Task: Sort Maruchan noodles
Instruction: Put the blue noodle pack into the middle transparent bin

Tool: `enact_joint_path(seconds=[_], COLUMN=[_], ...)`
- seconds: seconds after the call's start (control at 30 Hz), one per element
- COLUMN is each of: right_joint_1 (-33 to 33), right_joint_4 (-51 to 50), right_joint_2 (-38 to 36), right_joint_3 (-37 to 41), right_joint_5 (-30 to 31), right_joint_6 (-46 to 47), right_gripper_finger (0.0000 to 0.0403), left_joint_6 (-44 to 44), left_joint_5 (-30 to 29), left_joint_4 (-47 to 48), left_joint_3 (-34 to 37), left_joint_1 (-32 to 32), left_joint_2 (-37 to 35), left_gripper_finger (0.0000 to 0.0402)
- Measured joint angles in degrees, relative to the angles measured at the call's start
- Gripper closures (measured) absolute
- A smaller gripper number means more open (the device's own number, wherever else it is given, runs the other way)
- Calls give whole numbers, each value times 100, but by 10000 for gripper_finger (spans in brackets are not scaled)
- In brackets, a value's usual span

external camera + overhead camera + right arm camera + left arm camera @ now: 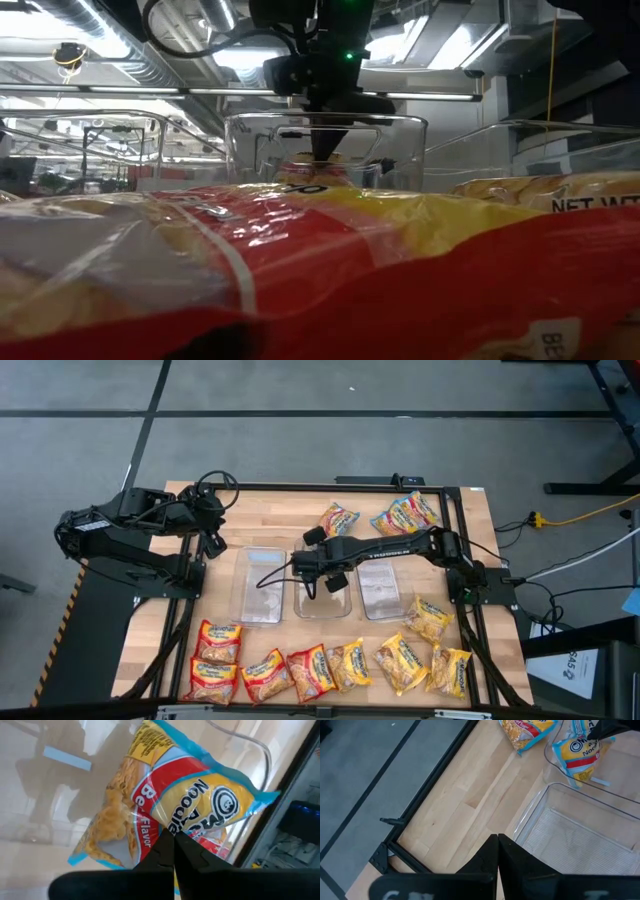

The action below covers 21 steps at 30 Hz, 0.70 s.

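The wooden table (325, 520) bears three clear tubs (260, 585) and scattered noodle packets (310, 672) (perhaps twelve).

We see the right arm stretched leftward across the table's middle, its right gripper (322, 582) pointing down with fingers (165, 851) pressed together. The left arm lies folded at the table's far left corner, its left gripper (497, 851) likewise closed.

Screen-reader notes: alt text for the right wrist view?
The right tool, shut, pinches a blue-trimmed crinkly plastic noodle packet with a red band and yellow panel, hanging over a clear rectangular plastic tub.
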State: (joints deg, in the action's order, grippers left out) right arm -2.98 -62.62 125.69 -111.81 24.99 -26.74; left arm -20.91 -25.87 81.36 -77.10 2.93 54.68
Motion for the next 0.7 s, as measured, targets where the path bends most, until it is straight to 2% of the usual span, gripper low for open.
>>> enact_joint_path(seconds=[0.5, 0.7], right_joint_1=[90, 76], right_joint_4=[-59, -177], right_joint_2=[0, 0], right_joint_3=[0, 0], right_joint_5=[100, 103], right_joint_6=[456, 591], right_gripper_finger=[401, 368], left_joint_6=[0, -2], left_joint_5=[0, 0], left_joint_4=[0, 0], left_joint_3=[0, 0], left_joint_1=[-1, 0], left_joint_2=[0, 1], left_gripper_finger=[401, 401])
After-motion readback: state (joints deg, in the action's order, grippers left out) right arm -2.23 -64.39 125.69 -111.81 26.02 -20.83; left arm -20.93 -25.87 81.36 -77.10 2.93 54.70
